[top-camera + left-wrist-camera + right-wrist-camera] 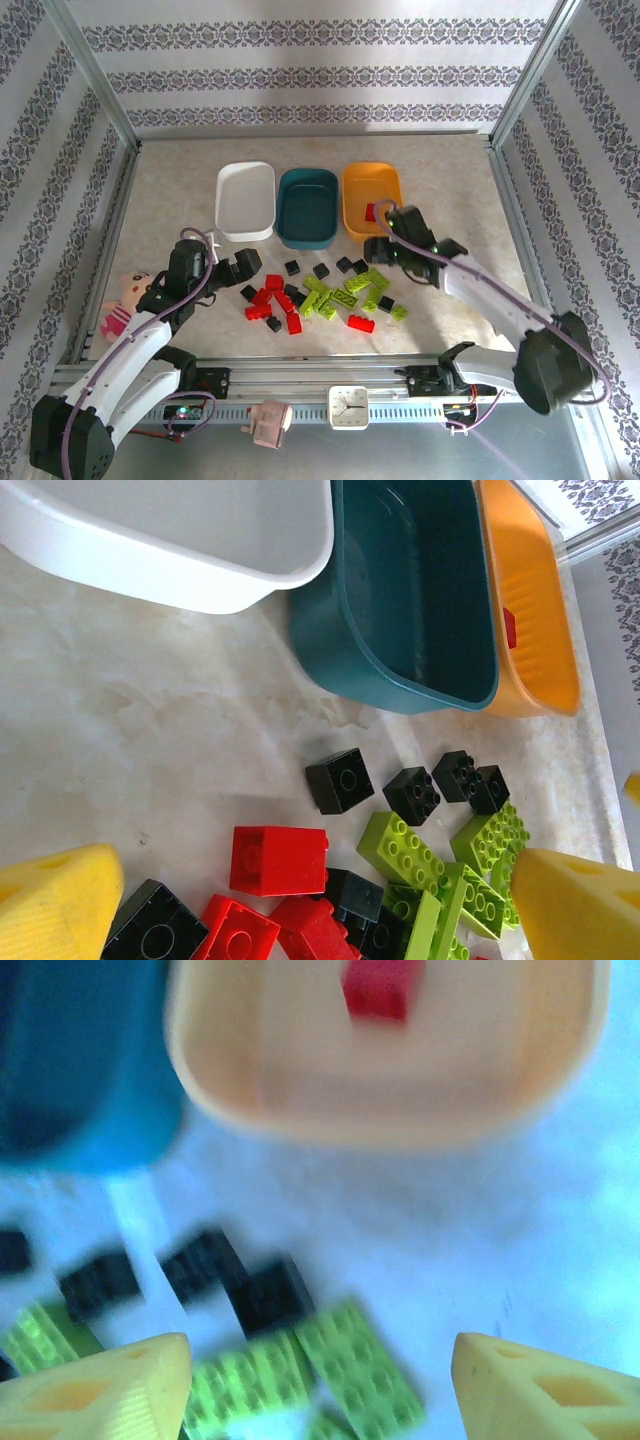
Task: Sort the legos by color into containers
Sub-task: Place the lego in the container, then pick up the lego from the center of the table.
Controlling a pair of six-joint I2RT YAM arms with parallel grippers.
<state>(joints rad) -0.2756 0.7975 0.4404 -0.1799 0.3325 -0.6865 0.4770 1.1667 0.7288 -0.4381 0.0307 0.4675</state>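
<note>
Red (pixel 275 298), lime green (pixel 345 292) and black (pixel 320 268) legos lie mixed on the table in front of three tubs: white (pixel 245 200), dark teal (pixel 308 207) and orange (pixel 372 185). One red brick (pixel 373 212) lies in the orange tub (pixel 480 1080), also blurred in the right wrist view (pixel 378 988). My right gripper (pixel 383 243) hovers at that tub's near rim, open (pixel 325 1390) over green bricks (pixel 350 1360), holding nothing. My left gripper (pixel 245 265) hangs open (pixel 320 920) above a red brick (pixel 280 860) at the pile's left side.
A pink cartoon doll (pixel 125 300) lies at the left edge beside the left arm. A small clock (pixel 350 405) sits on the front rail. Metal frame posts (pixel 105 90) and patterned walls enclose the table. The right wrist view is motion-blurred.
</note>
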